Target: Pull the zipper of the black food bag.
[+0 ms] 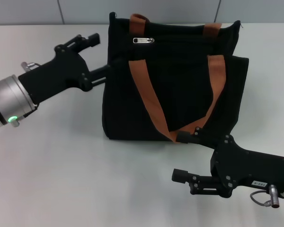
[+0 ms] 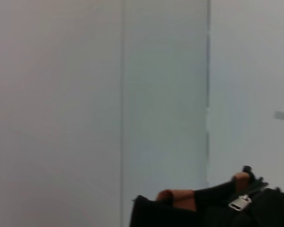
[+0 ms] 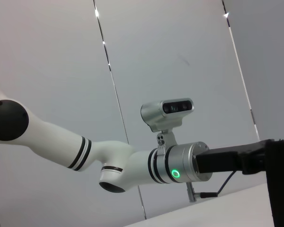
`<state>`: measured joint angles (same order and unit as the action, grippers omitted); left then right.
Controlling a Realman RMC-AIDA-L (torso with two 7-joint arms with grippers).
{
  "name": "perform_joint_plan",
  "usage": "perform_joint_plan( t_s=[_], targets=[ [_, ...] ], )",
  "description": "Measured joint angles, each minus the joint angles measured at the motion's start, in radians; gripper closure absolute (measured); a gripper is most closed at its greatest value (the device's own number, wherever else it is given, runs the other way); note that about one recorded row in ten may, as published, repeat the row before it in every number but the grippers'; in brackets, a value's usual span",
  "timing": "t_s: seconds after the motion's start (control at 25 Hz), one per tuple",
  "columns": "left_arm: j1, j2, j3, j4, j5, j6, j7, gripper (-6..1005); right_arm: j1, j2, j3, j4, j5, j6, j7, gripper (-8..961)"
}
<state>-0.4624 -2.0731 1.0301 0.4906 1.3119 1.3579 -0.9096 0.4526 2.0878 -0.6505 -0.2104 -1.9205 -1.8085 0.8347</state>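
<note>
The black food bag [image 1: 180, 90] lies in the middle of the white table, its two rust-orange handles [image 1: 146, 94] across its front. The silver zipper [image 1: 143, 40] sits near the bag's top left corner. My left gripper [image 1: 103, 55] is open at the bag's left edge, one finger against the bag's side and the other to the left of the zipper. My right gripper [image 1: 178, 156] is open at the bag's lower right, its upper finger at the bag's bottom edge. The left wrist view shows the bag top [image 2: 203, 215] and zipper [image 2: 240, 202].
The table [image 1: 61, 165] spreads left of and in front of the bag. A grey panelled wall [image 2: 132, 94] stands behind. The right wrist view shows my left arm [image 3: 132, 163] and a black edge [image 3: 281, 184] at its side.
</note>
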Motion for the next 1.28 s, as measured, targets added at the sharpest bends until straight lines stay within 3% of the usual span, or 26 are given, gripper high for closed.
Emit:
perform_joint_plan(
  t_s=[0.24, 0.6, 0.92, 1.16, 1.28],
  targets=[
    [-0.011, -0.002, 0.057, 0.021, 0.0, -0.005, 0.004, 164, -0.002, 0.0, -0.001, 0.005, 0.0, -0.003, 0.0, 114],
    [-0.027, -0.006, 0.064, 0.027, -0.005, -0.027, 0.014, 170, 0.006, 0.0, 0.0, 0.017, 0.0, 0.001, 0.0, 114],
    [-0.039, -0.006, 0.051, 0.021, -0.013, -0.03, 0.011, 340, 0.008, 0.0, 0.0, 0.017, 0.011, -0.002, -0.009, 113],
    [-0.048, -0.006, 0.052, 0.019, -0.013, -0.031, 0.007, 572, 0.008, 0.0, 0.001, 0.021, 0.021, -0.006, -0.011, 113],
    [-0.049, -0.006, 0.051, 0.019, -0.019, -0.026, 0.006, 636, 0.004, 0.0, 0.007, 0.045, 0.067, -0.022, -0.011, 113]
  ],
)
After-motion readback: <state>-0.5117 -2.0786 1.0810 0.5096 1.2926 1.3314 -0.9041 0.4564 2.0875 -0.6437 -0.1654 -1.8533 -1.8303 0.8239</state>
